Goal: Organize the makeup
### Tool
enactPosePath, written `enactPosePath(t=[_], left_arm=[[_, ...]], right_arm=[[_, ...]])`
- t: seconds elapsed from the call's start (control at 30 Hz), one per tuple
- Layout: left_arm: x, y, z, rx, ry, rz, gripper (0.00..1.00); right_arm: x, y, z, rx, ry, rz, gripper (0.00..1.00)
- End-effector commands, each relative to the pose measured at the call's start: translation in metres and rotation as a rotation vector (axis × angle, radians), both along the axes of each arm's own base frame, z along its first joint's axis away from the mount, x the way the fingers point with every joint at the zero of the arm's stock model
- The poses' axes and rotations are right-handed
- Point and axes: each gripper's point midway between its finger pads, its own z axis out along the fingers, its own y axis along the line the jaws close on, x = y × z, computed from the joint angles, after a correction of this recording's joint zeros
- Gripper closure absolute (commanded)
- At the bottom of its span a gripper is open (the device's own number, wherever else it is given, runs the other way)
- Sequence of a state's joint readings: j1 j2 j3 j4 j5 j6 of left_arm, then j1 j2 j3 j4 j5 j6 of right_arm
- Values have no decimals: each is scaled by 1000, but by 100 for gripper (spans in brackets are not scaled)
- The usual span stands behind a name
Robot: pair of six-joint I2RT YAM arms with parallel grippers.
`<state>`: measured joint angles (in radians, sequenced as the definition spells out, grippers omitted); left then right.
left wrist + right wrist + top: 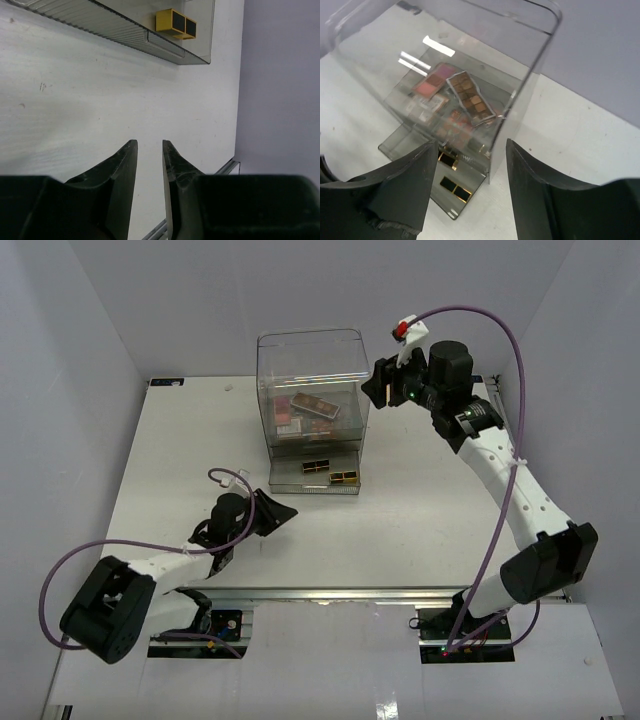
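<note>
Overhead, two wrist views; gold palettes (345, 477) common.

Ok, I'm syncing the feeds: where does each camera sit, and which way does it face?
Top external: above, behind the bases, looking down on table, box, both arms.
Left wrist: low over the table, facing the drawer; left end effector below.
Right wrist: high beside the box, looking down into it; right end effector below.
Shared: all show the drawer's gold palettes.
</note>
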<state>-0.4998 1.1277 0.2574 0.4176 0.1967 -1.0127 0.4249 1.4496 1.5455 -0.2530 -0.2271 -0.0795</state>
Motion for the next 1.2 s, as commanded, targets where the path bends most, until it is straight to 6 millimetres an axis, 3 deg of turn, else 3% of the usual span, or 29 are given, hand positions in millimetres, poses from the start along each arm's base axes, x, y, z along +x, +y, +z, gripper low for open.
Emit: enactPosePath(t=[0.0, 0.17, 0.33, 0.5, 0.63, 0.9, 1.03, 1.17], left_arm=[[24, -15, 25, -164, -50, 77, 63], [37, -17, 3, -186, -2, 141, 62], [47, -21, -17, -209, 50, 190, 62], [59, -25, -30, -250, 92, 248, 63], [74, -23, -41, -275, 111, 334, 63], [111, -52, -52, -368, 149, 379, 64], [135, -66, -47, -426, 141, 397, 64], [152, -67, -42, -437, 122, 434, 63]], right_arm=[[50, -8, 23, 235, 55, -160, 39], [78, -2, 12, 258, 84, -194, 45], [93, 3, 6, 276, 81, -196, 55], [89, 9, 3, 303, 95, -165, 75], [81, 8, -2, 306, 105, -155, 85], [75, 12, 0, 325, 103, -125, 91], [72, 17, -4, 338, 132, -104, 92], [69, 19, -10, 337, 156, -89, 92]])
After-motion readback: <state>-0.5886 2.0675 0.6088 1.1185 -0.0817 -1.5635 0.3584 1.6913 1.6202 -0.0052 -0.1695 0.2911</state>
